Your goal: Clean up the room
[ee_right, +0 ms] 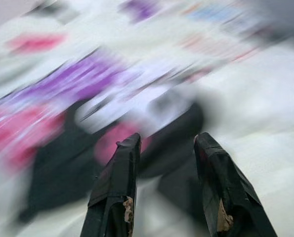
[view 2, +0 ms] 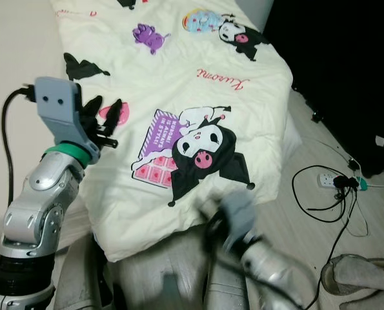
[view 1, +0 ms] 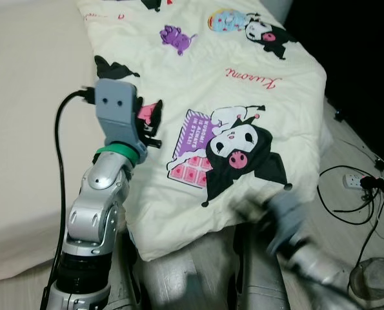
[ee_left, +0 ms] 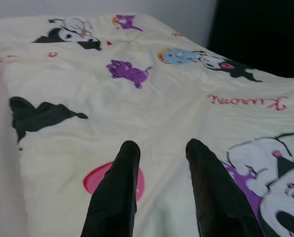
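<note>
- Cream cartoon-print blanket (view 1: 198, 97) spread over the bed (view 1: 24, 129), long axis running from the near edge toward the far left
- Near edge of blanket hanging over the bed's front, directly ahead of the robot, between both arms
- Left gripper (view 2: 102, 119) raised over the blanket's left part, fingers (ee_left: 114, 192) spread apart, nothing held, tips well above the fabric
- Right gripper (ee_right: 164, 148) low at the near right, motion-blurred, fingers parted, empty, aimed at the black-and-pink character print (view 1: 240, 152)
- Judged nearer to the hanging near edge: right gripper; nearer to the left border: left gripper
- Readable writing: red script reading roughly "Kuromi" (view 1: 252, 77), seen upside down; small text on the purple panel (view 1: 195, 131) illegible
- Power strip with cables (view 1: 356, 184) on the floor, far right
</note>
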